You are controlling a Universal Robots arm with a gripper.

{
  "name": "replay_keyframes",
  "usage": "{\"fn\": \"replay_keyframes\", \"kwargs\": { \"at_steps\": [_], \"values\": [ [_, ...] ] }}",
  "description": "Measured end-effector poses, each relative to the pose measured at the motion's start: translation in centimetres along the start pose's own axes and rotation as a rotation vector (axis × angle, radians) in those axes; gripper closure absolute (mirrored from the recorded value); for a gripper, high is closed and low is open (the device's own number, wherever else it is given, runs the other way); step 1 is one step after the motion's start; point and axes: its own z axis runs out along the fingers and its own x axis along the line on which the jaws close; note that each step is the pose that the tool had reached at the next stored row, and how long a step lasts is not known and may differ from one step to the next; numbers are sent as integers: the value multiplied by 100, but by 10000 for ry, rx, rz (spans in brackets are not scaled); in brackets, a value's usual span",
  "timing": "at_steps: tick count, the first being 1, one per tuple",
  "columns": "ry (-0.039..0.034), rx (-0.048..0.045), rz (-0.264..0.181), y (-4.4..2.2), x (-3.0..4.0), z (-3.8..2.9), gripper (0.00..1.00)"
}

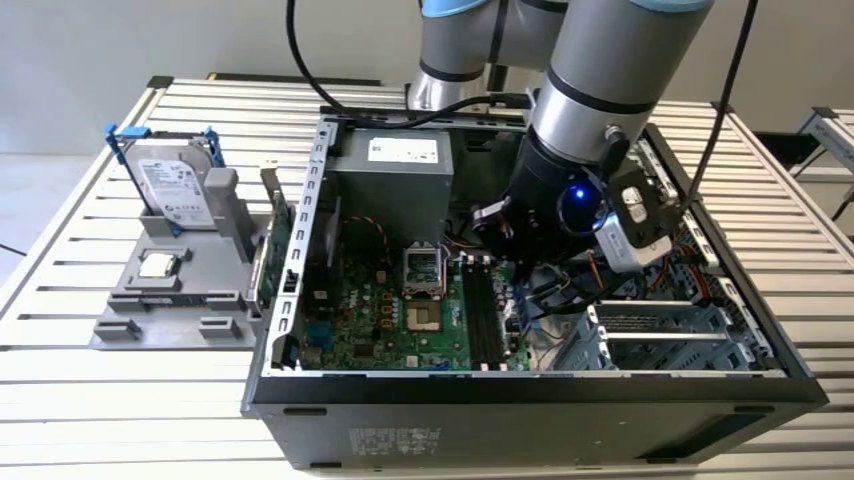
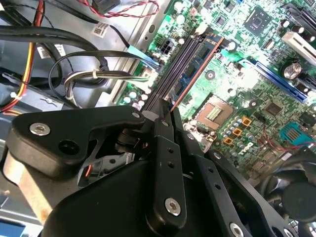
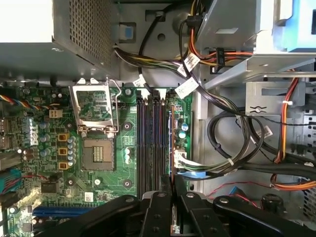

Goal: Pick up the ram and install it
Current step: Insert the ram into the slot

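My gripper (image 1: 515,272) is down inside the open computer case (image 1: 287,330), over the motherboard's memory slots (image 1: 483,310). In both wrist views its black fingers are shut on the ram. In the second wrist view the ram (image 2: 195,65) is a thin bluish board with dark chips and a reddish edge. It reaches out from my gripper (image 2: 168,111) along the slots (image 2: 180,69). In the first wrist view the ram (image 3: 171,143) is seen edge-on, beside the slots (image 3: 150,143) on their cable side, ahead of my gripper (image 3: 172,186). I cannot tell whether it touches a slot.
The empty processor socket (image 3: 98,158) with its raised latch frame lies beside the slots. Bundled black cables (image 3: 232,148) and a drive cage (image 1: 667,335) crowd the other side. The power supply (image 1: 400,170) sits at the back. Outside, a grey tray (image 1: 174,325) holds a hard drive (image 1: 171,190) and a processor chip (image 1: 159,264).
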Motion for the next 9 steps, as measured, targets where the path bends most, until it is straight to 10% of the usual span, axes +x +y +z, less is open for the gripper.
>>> {"fn": "replay_keyframes", "kwargs": {
  "at_steps": [9],
  "values": [
    [0, 5, -6, 0, 12, 94, 100]
  ]
}}
